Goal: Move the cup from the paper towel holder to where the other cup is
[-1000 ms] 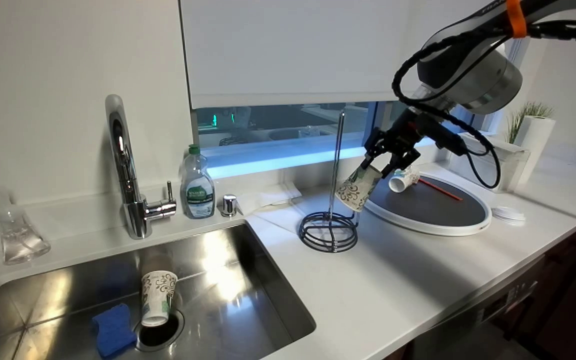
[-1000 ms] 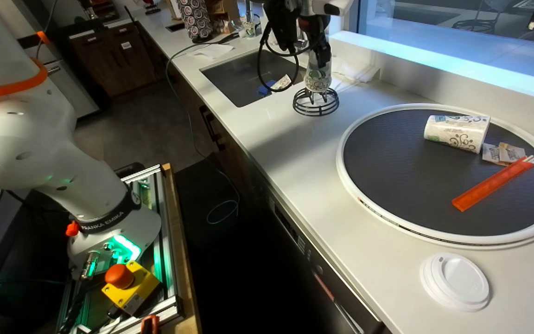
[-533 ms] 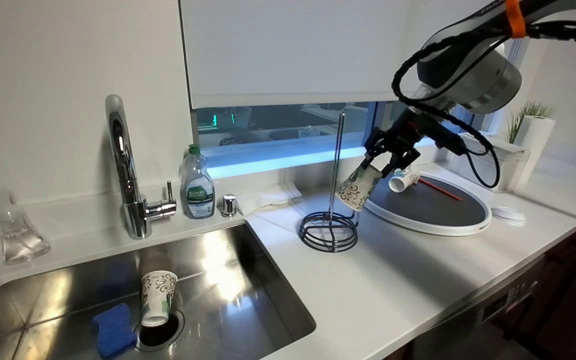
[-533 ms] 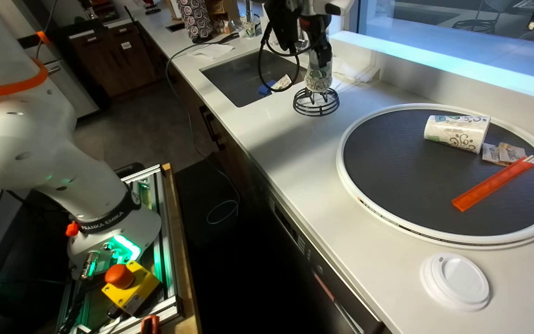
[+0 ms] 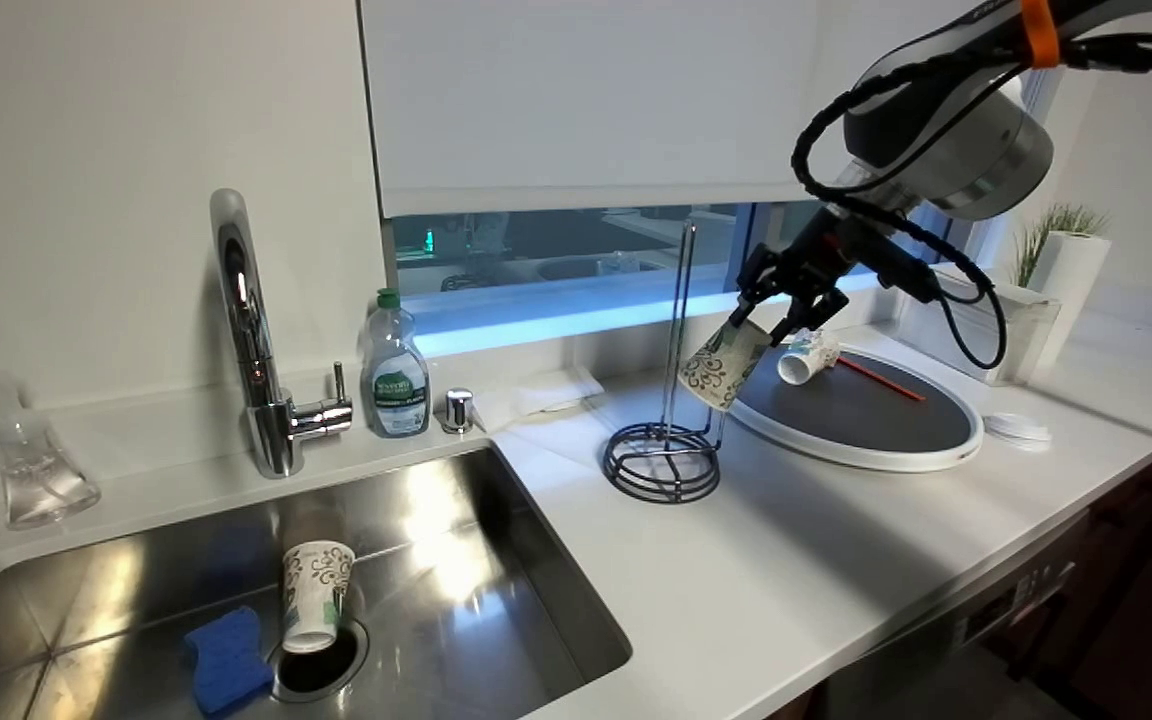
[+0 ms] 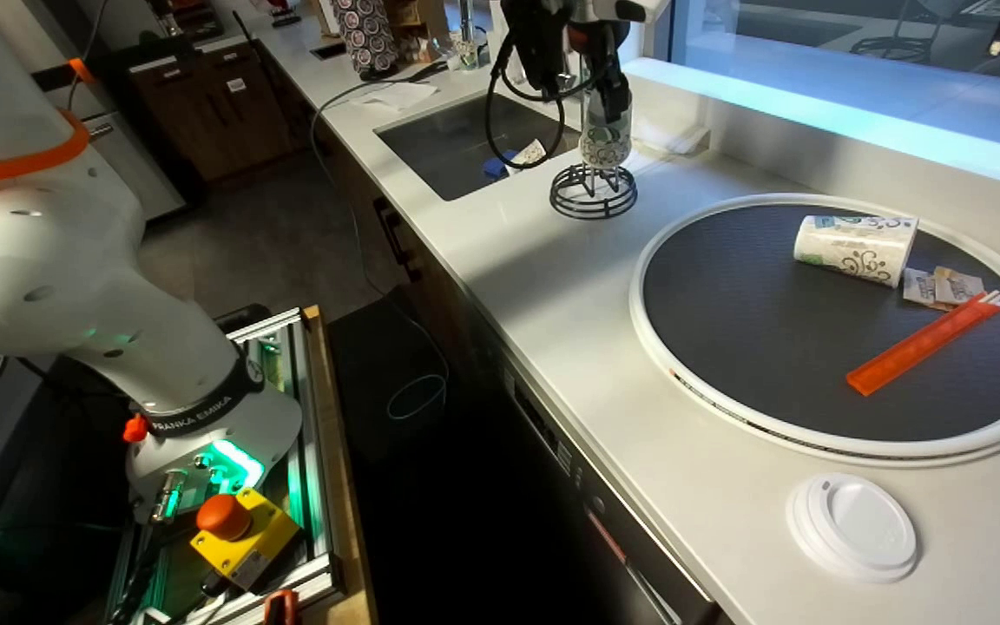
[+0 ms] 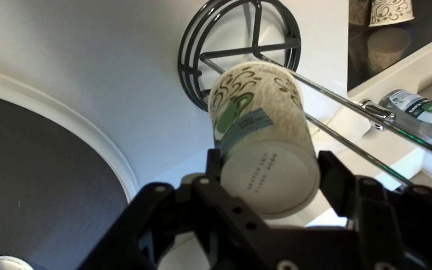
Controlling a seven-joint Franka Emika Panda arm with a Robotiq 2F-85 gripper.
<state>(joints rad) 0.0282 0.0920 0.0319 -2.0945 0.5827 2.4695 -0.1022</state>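
A: Where is the cup (image 5: 724,366) now?

B: In an exterior view it is right of the frame's centre, in the air and tilted, its mouth toward the lower left. In the wrist view, thin rods of the paper towel holder (image 7: 256,49) pass very near it; whether they touch, I cannot tell.

A: And the gripper (image 7: 270,163), does it hold well?

B: It grips the cup between its two fingers, near the bottom end. The hold seems firm to me; the paper is probably soft, so I would not squeeze more.

A: How would you do this step?

B: Upward, slowly, until the mouth is free of all wire. Only then sideways, away from the rod.

A: Sideways to which other cup?

B: The sentence leaves me in doubt. The tray cup (image 6: 856,249) lies on the round tray (image 6: 752,347), at upper right in an exterior view. The sink cup (image 5: 314,597) lies in the sink (image 5: 496,640), at lower left in an exterior view. In both cases I would lower gently and release beside the lying cup, because it may roll.
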